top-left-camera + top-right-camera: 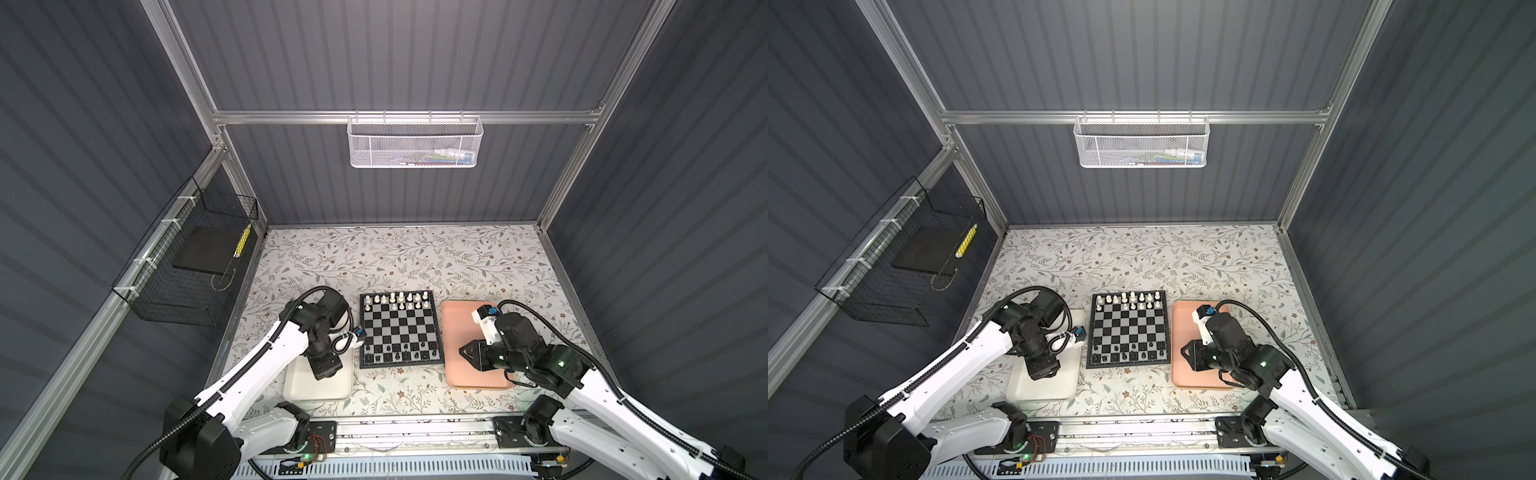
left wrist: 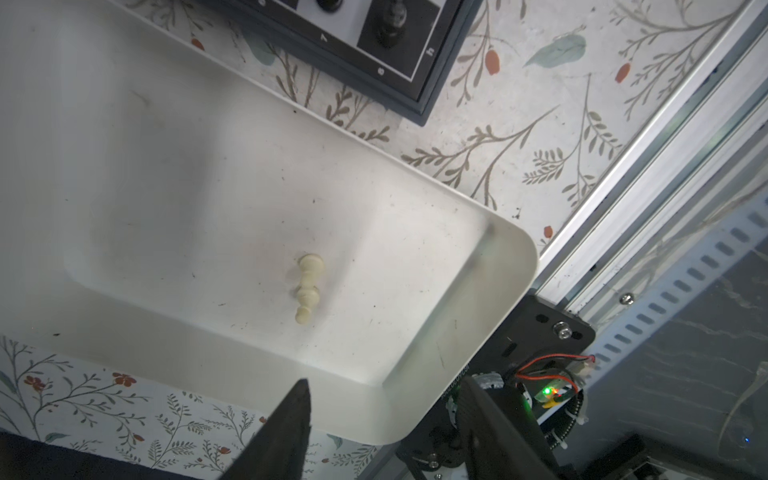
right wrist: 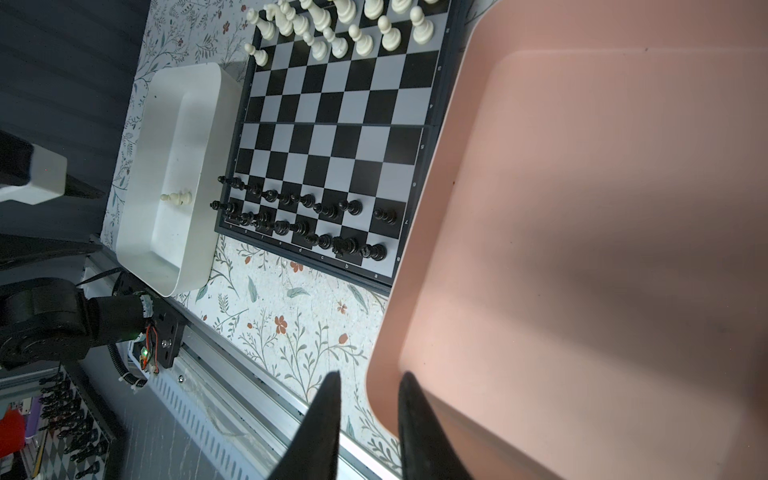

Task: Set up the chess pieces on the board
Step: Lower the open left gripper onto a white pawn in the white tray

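Board [image 1: 399,328] sits mid counter [image 1: 374,257], near the front. White tray [image 1: 320,386] is just beside it on the left, pink tray [image 1: 457,328] just beside it on the right. Cream-white pieces [image 1: 401,301] stand on the board's far 2 rows, black pieces [image 1: 399,351] on the near 2. They look upright in the right wrist view, tho too small to vouch for each. One more cream piece [image 2: 308,288] lies on its side on the white tray's floor, toward the tray's near end, clear of the walls. L arm [image 1: 266,353] reaches over the white tray. L jaws hang above that near end, tips well apart, nothing btwn them, not touching the piece. R arm [image 1: 623,415] reaches over the pink tray. R jaws hang over its near corner on the board side, tips a little apart, gripping nothing; counter & tray rim show thru the gap. White mesh basket [image 1: 415,141] hangs on the back rail, black wire basket [image 1: 187,257] on the left wall.
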`<state>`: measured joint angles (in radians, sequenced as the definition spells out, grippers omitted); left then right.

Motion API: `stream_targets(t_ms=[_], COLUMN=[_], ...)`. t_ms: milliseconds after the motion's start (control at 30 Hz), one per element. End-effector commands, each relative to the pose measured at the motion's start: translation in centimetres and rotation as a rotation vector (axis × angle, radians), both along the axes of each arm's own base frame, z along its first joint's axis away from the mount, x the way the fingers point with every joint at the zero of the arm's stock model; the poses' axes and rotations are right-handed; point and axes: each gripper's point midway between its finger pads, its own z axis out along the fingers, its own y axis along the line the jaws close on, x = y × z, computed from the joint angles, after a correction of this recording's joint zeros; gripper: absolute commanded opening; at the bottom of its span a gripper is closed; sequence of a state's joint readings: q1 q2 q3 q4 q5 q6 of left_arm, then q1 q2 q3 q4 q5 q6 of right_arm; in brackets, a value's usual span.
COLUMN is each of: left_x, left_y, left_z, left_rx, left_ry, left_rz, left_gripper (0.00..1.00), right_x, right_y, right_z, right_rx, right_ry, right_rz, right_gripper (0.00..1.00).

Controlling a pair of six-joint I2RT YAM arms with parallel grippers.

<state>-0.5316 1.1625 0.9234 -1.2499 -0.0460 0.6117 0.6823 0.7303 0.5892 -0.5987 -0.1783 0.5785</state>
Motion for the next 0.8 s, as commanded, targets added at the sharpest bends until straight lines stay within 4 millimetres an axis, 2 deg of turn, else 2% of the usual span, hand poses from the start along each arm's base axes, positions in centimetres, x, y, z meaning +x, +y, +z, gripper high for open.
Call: stream_targets(t_ms=[0, 300, 467, 767], left_x=[0.4, 1.7, 1.7, 2.0], left_y=[0.1, -0.2, 0.0, 1.3], left_z=[-0.7, -2.1, -2.8, -3.8], left_rx=[0.015, 0.038, 0.059, 0.101], left_ry=[-0.01, -0.018, -0.003, -0.03], left_rz=[-0.022, -0.008, -0.013, -0.021], left_gripper=[0.58, 0.56, 0.54, 0.5], right_x=[-0.2, 0.4, 0.7, 0.7], right_y=[-0.4, -0.1, 0.0, -0.4], right_z=[-1.0, -1.2, -1.2, -1.2], right_rx=[-0.028, -0.032, -0.03, -0.032], right_ry=[0.009, -0.025, -0.036, -0.055], right_rz=[0.003, 0.007, 0.011, -0.003], right_gripper=[0.28, 0.28, 0.28, 0.28])
